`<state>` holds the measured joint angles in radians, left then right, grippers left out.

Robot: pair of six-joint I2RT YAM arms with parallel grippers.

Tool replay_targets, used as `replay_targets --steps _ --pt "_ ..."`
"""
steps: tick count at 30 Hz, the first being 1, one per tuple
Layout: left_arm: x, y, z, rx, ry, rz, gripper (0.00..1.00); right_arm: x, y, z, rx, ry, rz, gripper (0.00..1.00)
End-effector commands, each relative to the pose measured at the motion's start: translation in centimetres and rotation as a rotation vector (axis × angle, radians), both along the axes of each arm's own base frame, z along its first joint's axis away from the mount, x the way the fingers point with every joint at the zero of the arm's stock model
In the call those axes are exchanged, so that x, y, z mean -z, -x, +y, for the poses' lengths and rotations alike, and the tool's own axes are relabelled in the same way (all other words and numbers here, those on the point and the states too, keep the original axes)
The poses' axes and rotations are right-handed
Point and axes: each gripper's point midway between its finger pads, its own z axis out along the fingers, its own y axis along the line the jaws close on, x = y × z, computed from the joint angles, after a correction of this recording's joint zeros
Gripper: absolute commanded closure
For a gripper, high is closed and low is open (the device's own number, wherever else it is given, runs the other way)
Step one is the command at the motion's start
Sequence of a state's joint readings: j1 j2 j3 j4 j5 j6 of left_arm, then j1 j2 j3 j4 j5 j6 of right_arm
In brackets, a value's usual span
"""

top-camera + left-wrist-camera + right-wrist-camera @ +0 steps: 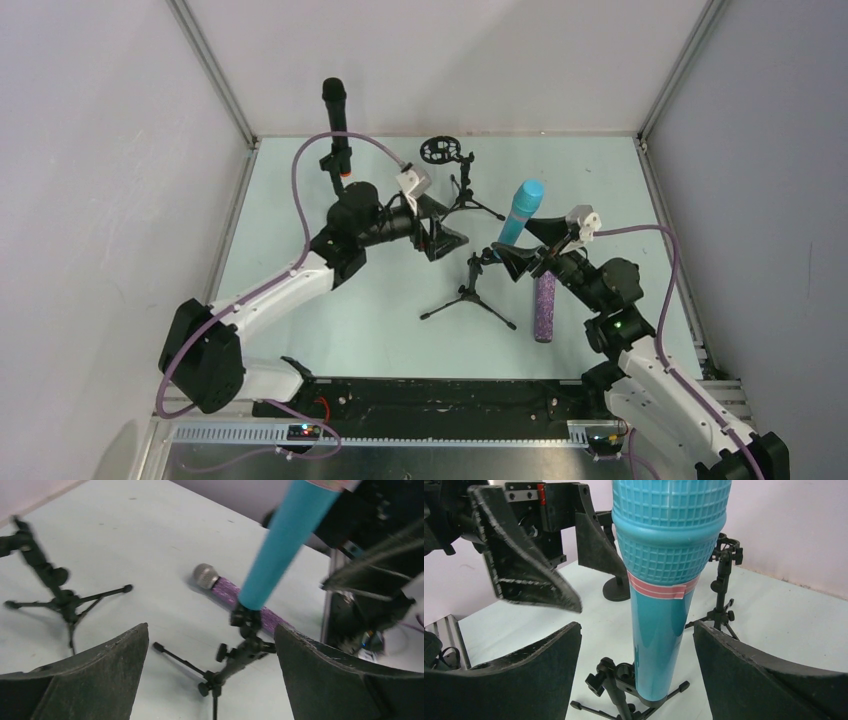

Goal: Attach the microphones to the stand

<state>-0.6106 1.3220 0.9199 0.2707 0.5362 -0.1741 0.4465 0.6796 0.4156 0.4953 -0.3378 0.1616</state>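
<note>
My right gripper gapes around the cyan mic on its stand, not touching. Left gripper spread wide, empty. Purple mic lies at the stand's three o'clock.

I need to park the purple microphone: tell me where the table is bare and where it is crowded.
Bare: the far right corner of the table, beyond the blue microphone; and the near patch between the left arm and the tripod. Crowded: the middle, where both sets of jaws flank that tripod.

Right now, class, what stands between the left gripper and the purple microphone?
The tripod stand holding the cyan microphone; the left wrist view shows it in front of the purple microphone.
</note>
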Motion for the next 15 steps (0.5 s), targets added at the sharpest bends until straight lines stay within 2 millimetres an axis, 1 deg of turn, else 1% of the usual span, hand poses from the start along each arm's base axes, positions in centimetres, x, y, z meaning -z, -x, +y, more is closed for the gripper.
replay_targets --steps 1,5,10,13,15 --pt "-0.9 4.0 -2.0 0.213 0.014 -0.117 0.02 -2.2 0.2 -0.6 0.019 -0.025 -0.030 0.14" --pt "-0.2 5.6 -3.0 0.271 -0.005 -0.147 0.02 -2.0 0.1 -0.8 0.033 -0.027 -0.015 0.14" --pt "0.5 6.2 -3.7 0.282 -0.019 -0.151 0.02 -1.5 -0.3 -0.9 0.041 -0.024 0.006 0.14" --pt "1.3 6.0 -4.1 0.262 -0.040 -0.155 0.00 -1.5 -0.3 -0.8 0.036 -0.022 0.003 0.13" --pt "1.8 5.9 -4.4 0.252 -0.060 -0.179 0.04 -1.5 -0.3 -0.8 0.035 -0.020 0.000 0.13"
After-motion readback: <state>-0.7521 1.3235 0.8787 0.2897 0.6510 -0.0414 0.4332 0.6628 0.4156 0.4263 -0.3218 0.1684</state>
